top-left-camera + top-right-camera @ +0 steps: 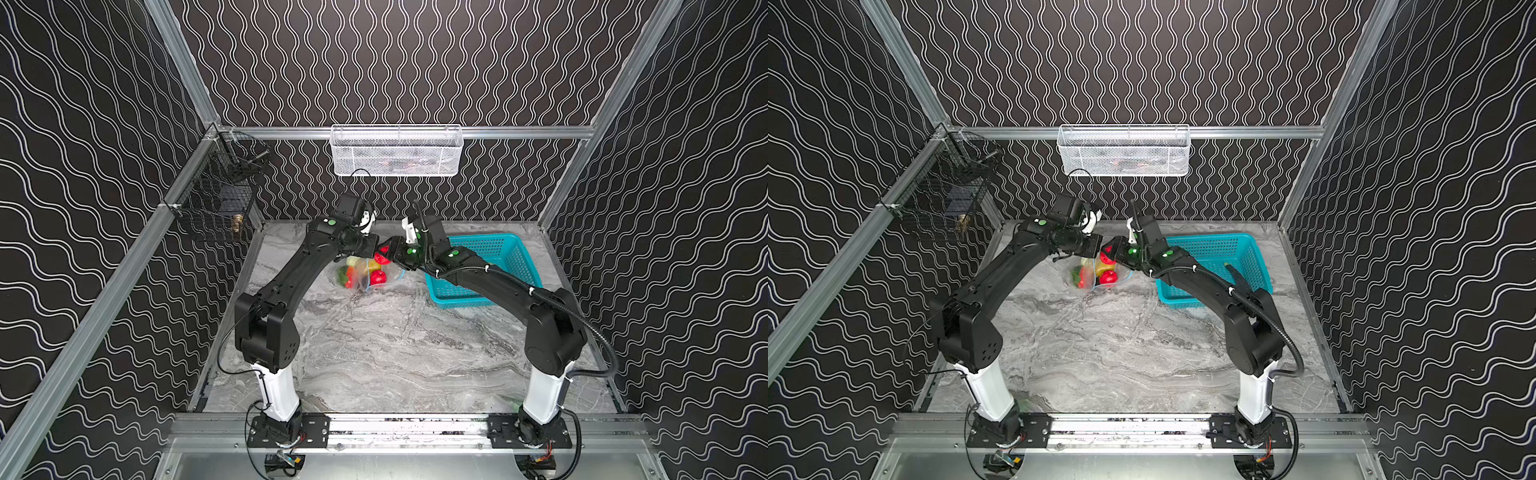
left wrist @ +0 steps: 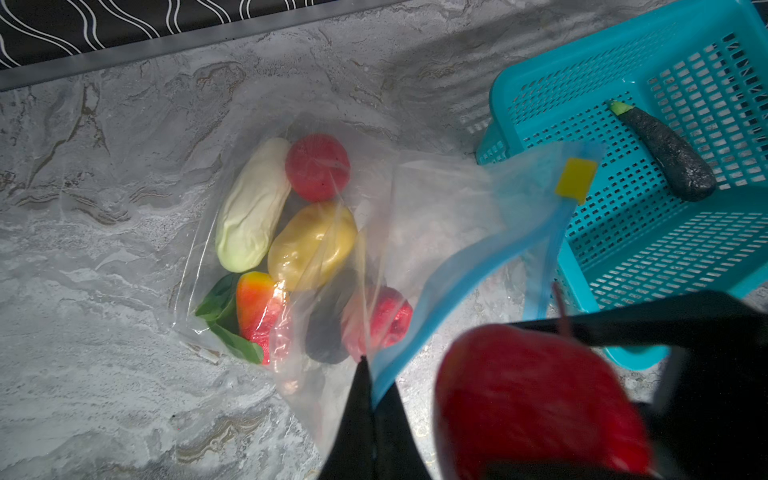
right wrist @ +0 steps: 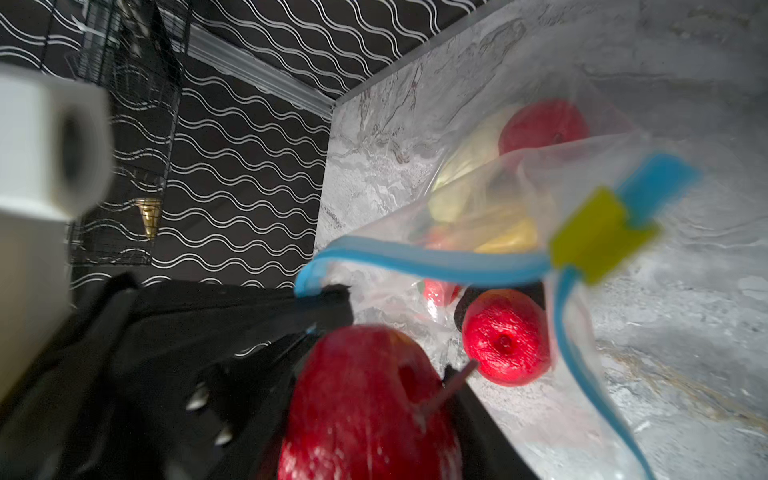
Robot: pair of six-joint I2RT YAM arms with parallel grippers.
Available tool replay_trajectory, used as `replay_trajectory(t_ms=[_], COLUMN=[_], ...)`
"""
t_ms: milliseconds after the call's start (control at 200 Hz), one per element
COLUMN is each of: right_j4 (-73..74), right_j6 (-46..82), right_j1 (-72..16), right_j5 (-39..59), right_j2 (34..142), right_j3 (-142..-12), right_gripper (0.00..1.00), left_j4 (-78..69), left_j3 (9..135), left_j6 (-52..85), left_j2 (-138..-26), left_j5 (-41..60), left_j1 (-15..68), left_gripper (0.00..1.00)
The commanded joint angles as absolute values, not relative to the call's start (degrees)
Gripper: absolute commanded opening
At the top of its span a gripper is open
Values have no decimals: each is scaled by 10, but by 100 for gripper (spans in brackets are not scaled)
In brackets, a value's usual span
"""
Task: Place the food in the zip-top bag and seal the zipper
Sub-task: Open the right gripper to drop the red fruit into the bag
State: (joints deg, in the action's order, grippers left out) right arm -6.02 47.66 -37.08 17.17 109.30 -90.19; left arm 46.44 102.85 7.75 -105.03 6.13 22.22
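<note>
Looking over the grey marble table [image 1: 395, 353], you find a teal basket [image 1: 505, 249] at the right rear, and just left of it the clear bag [image 1: 361, 274] lying on the tabletop between your two arms.

Most of the food is already inside the bag. In the left wrist view you can pick out:
- a white oblong vegetable [image 2: 253, 208]
- a yellow potato [image 2: 311, 245]
- a red round fruit [image 2: 318, 166] touching both of them
- a second red fruit [image 2: 386, 320]
- an orange-red piece [image 2: 257, 307] with green leaves
- a dark piece [image 2: 328, 332] blurred by the plastic

One dark aubergine [image 2: 669, 153] lies on the basket floor, well apart from both grippers.

Your right gripper [image 3: 374, 386] is clamped around a red apple [image 3: 357, 424], its stem sticking out to one side. It holds the apple just beside the bag's mouth and close to your left gripper [image 2: 365, 365]. You cannot tell whether the apple has crossed the rim.

The left gripper's jaws are pressed together, pinching one end of the zipper [image 2: 457, 274] and lifting that side of the mouth off the table. The two halves of the blue strip stand apart, so the mouth gapes towards the apple. The small yellow slider [image 2: 575, 180] sits at the far end of the zipper, on the basket side, away from the pinch.
</note>
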Motion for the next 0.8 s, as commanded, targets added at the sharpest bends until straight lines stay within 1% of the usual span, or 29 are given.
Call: replay_trajectory(t_ms=[0, 170, 300, 335, 616, 636, 796], right_j4=[-42, -42, -20, -22, -24, -24, -14], right_j6=[490, 491, 491, 489, 471, 470, 464], right_j1=[-372, -372, -372, -372, -372, -372, -372], right_j5=[190, 193, 190, 187, 172, 171, 150], right_j2=[1115, 1127, 1113, 1110, 1091, 1073, 1037], right_j3=[-920, -929, -911, -911, -902, -901, -869], right_gripper=[53, 68, 76, 80, 83, 83, 85], left_j4=[463, 464, 461, 461, 462, 462, 461], left_j3=[1035, 1037, 1032, 1032, 1034, 1034, 1034], left_j6=[83, 85, 87, 86, 84, 85, 88], left_j2=[-1044, -1044, -1045, -1046, -1044, -1044, -1042], left_j5=[60, 65, 69, 69, 65, 65, 62], left_j1=[221, 221, 221, 221, 221, 221, 221], left_gripper=[0, 0, 0, 0, 0, 0, 0])
